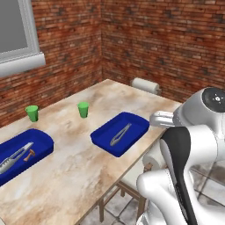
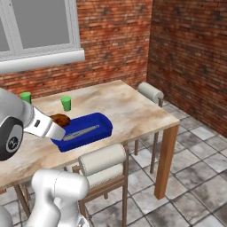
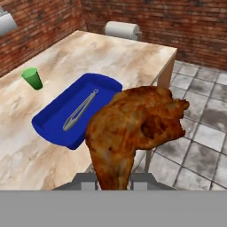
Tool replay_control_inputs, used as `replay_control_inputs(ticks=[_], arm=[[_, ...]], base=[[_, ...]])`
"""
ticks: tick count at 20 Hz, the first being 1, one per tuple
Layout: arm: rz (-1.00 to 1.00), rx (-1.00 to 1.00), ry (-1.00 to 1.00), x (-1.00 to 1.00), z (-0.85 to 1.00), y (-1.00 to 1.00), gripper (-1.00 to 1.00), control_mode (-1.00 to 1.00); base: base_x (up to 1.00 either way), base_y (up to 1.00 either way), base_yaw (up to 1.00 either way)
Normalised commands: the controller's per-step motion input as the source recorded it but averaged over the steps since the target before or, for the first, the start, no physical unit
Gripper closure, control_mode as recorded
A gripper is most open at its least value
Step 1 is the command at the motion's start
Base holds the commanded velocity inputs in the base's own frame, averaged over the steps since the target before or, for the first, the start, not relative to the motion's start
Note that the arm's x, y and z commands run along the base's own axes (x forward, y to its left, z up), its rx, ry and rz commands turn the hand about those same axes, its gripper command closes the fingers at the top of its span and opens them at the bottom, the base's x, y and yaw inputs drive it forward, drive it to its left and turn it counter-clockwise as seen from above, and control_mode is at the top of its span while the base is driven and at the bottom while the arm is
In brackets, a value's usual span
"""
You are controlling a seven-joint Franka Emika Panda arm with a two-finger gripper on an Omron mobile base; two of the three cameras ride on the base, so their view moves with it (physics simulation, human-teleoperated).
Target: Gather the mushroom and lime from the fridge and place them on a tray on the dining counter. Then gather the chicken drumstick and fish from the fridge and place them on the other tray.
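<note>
1. The drumstick (image 3: 133,133) is clamped in the gripper (image 3: 114,179), whose jaws are closed on its lower end; the reddish-brown meat bulks up large in the hand view.
2. In the right base view the drumstick (image 2: 60,119) shows as a dark brown lump at the end of the arm, over the near left end of the other tray (image 2: 104,126).
3. That other tray (image 3: 48,122) lies on the counter (image 3: 128,57) close to its near edge. Silver tongs (image 3: 80,111) lie inside it, along its length.
4. In the left base view the same tray (image 1: 99,138) with its tongs (image 1: 120,135) sits right of centre, near the counter's (image 1: 74,176) edge.
5. Farther left along the counter lies the tray (image 1: 44,138), cut off by the picture's edge. It holds a second pair of tongs (image 1: 15,157) and the mushroom (image 1: 30,154), which lies just beside them.
6. Two green cups stand on the far side of the counter: one cup (image 1: 83,109) behind the other tray, the second cup (image 1: 31,113) to its left, behind the tray.
7. A chair with a pale rolled back (image 2: 103,160) is tucked in at the near side of the counter; another chair (image 2: 150,92) stands at its right end.
8. Red brick walls (image 1: 167,39) close the room, with a grey window (image 2: 37,26) on the wall behind the counter. The floor (image 2: 186,186) is grey tile.
</note>
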Motion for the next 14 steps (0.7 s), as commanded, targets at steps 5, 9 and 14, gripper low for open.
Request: replay_control_inputs(ticks=[5,9,14], arm=[[0.00,0.00,0.00,0.00,0.00,0.00,1.00,1.00],[0.00,0.00,0.00,0.00,0.00,0.00,1.00,1.00],[0.00,0.00,0.00,0.00,0.00,0.00,1.00,1.00]], base=[[0.00,0.00,0.00],[0.00,0.00,0.00],[0.00,0.00,0.00]])
